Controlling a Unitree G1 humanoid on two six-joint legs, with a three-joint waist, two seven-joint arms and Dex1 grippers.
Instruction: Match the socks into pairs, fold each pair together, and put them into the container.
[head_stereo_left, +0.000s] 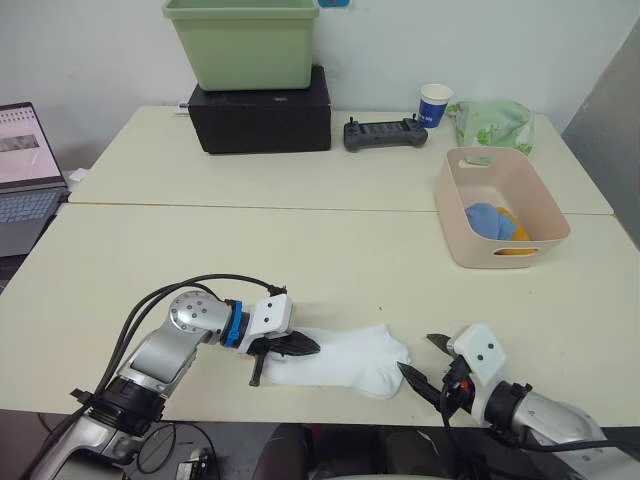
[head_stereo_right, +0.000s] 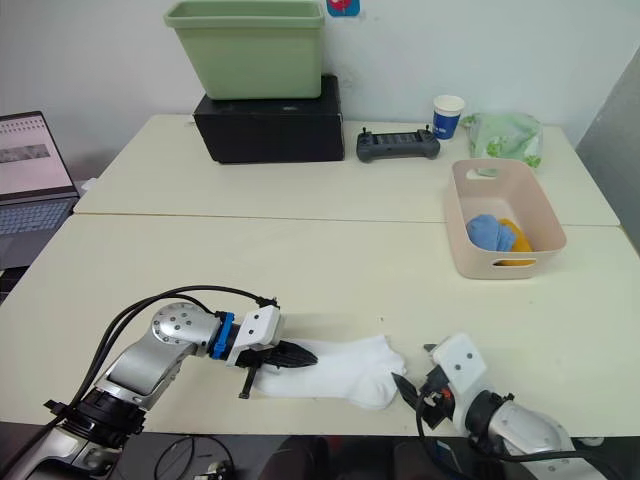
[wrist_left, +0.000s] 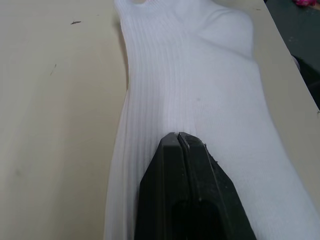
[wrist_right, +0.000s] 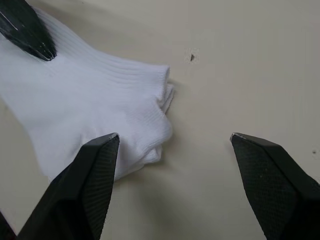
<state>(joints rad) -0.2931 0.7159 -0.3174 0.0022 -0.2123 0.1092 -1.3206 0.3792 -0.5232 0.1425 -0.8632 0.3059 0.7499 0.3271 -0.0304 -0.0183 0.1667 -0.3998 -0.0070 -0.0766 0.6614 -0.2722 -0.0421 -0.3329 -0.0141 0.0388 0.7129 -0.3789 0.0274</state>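
A white pair of socks (head_stereo_left: 350, 362) lies flat near the table's front edge, one sock stacked on the other, with the cuffs (wrist_right: 159, 95) pointing right. My left gripper (head_stereo_left: 302, 345) is shut, its tips (wrist_left: 178, 137) resting on top of the left part of the socks. My right gripper (head_stereo_left: 420, 357) stands open just right of the cuffs, one finger (wrist_right: 97, 165) over the socks' edge and the other (wrist_right: 265, 165) over bare table. The pink container (head_stereo_left: 450, 215) sits at the right and holds light blue (head_stereo_left: 487, 220) and mustard-orange (head_stereo_left: 516, 238) socks.
A green bin (head_stereo_left: 243, 40) stands on a black box (head_stereo_left: 262, 118) at the back. A controller (head_stereo_left: 385, 133), a paper cup (head_stereo_left: 435, 104) and a pale green bag (head_stereo_left: 495, 125) lie behind the container. A laptop (head_stereo_left: 25, 170) sits at the far left.
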